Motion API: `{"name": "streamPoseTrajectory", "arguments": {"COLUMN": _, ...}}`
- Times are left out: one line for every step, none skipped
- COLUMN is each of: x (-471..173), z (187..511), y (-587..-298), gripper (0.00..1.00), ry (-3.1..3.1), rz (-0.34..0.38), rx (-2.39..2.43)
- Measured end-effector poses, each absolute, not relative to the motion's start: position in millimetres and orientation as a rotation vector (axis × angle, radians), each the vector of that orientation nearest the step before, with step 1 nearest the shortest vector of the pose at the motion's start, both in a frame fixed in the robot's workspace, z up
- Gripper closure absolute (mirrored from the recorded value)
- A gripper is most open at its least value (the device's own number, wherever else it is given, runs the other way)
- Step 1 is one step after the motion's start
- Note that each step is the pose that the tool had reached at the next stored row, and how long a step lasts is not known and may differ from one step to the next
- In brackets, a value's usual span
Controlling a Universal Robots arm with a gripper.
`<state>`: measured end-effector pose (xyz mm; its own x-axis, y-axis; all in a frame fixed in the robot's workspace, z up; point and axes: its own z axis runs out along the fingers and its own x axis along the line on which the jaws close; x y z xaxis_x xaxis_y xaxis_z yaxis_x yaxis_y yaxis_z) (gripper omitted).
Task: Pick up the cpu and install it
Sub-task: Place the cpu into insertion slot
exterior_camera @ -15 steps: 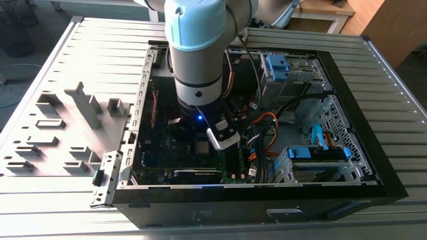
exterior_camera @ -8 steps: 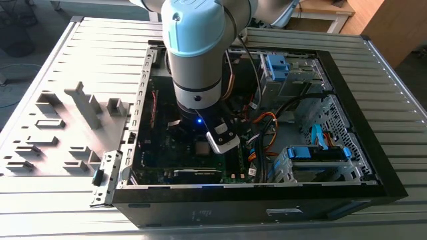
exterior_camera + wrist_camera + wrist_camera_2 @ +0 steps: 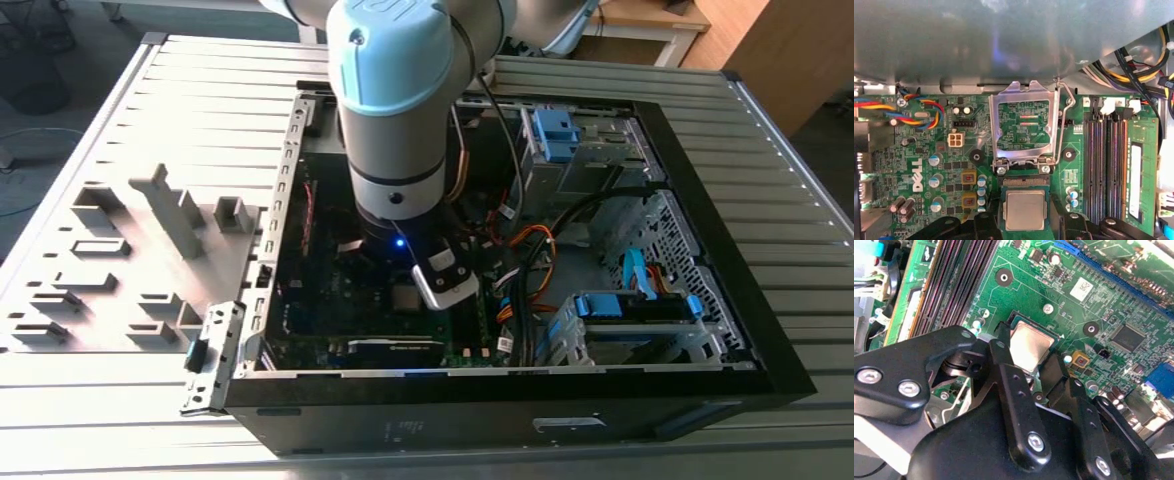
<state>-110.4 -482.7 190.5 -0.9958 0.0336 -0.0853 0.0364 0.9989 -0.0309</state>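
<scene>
The cpu [image 3: 1025, 210], a small square chip with a dull silver top, is held just above the socket on the green motherboard [image 3: 919, 145]. It shows in both wrist views, and in the second wrist view the cpu [image 3: 1030, 346] is partly hidden by the black fingers. My gripper [image 3: 1025, 216] straddles it, one finger [image 3: 988, 222] against each opposite edge, so the gripper [image 3: 1031, 362] looks shut on the chip. The socket's metal load plate [image 3: 1024, 91] stands flipped open just beyond the chip. In the exterior view the arm [image 3: 394, 120] reaches down into the open computer case [image 3: 747, 340].
Memory slots [image 3: 1109, 165] run beside the socket, and the wire latch lever [image 3: 1070, 105] stands raised by the load plate. Coloured cables [image 3: 884, 107] cross one board corner. Drive cages [image 3: 641, 310] and orange cables [image 3: 527, 240] fill the case's right in the exterior view. Grey fixtures [image 3: 160, 210] sit on the slatted table at left.
</scene>
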Motion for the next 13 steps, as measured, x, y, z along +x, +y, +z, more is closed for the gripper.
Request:
{"name": "streamPoseTrajectory", "arguments": {"x": -110.3, "z": 190.5, "y": -482.0, "gripper": 0.53, "ry": 3.056, "rz": -0.050, "rx": 0.055}}
{"name": "streamPoseTrajectory", "arguments": {"x": -110.1, "z": 190.4, "y": -481.5, "gripper": 0.53, "ry": 3.056, "rz": -0.049, "rx": 0.055}}
{"name": "streamPoseTrajectory", "arguments": {"x": -109.9, "z": 190.4, "y": -481.5, "gripper": 0.53, "ry": 3.056, "rz": -0.049, "rx": 0.056}}
{"name": "streamPoseTrajectory", "arguments": {"x": -109.9, "z": 190.3, "y": -481.5, "gripper": 0.53, "ry": 3.056, "rz": -0.049, "rx": 0.056}}
{"name": "streamPoseTrajectory", "arguments": {"x": -109.7, "z": 190.3, "y": -481.4, "gripper": 0.53, "ry": 3.056, "rz": -0.049, "rx": 0.054}}
{"name": "streamPoseTrajectory", "arguments": {"x": -109.4, "z": 190.3, "y": -481.4, "gripper": 0.53, "ry": 3.056, "rz": -0.049, "rx": 0.050}}
{"name": "streamPoseTrajectory", "arguments": {"x": -109.2, "z": 190.3, "y": -481.4, "gripper": 0.53, "ry": 3.056, "rz": -0.049, "rx": 0.043}}
{"name": "streamPoseTrajectory", "arguments": {"x": -109.1, "z": 190.3, "y": -481.4, "gripper": 0.53, "ry": 3.056, "rz": -0.047, "rx": 0.036}}
{"name": "streamPoseTrajectory", "arguments": {"x": -109.0, "z": 190.3, "y": -481.4, "gripper": 0.53, "ry": 3.056, "rz": -0.047, "rx": 0.032}}
{"name": "streamPoseTrajectory", "arguments": {"x": -109.0, "z": 190.3, "y": -481.4, "gripper": 0.53, "ry": 3.056, "rz": -0.047, "rx": 0.030}}
{"name": "streamPoseTrajectory", "arguments": {"x": -109.0, "z": 190.3, "y": -481.4, "gripper": 0.53, "ry": 3.056, "rz": -0.047, "rx": 0.026}}
{"name": "streamPoseTrajectory", "arguments": {"x": -109.0, "z": 190.3, "y": -481.4, "gripper": 0.53, "ry": 3.056, "rz": -0.047, "rx": 0.018}}
{"name": "streamPoseTrajectory", "arguments": {"x": -109.0, "z": 190.3, "y": -481.4, "gripper": 0.53, "ry": 3.056, "rz": -0.046, "rx": 0.010}}
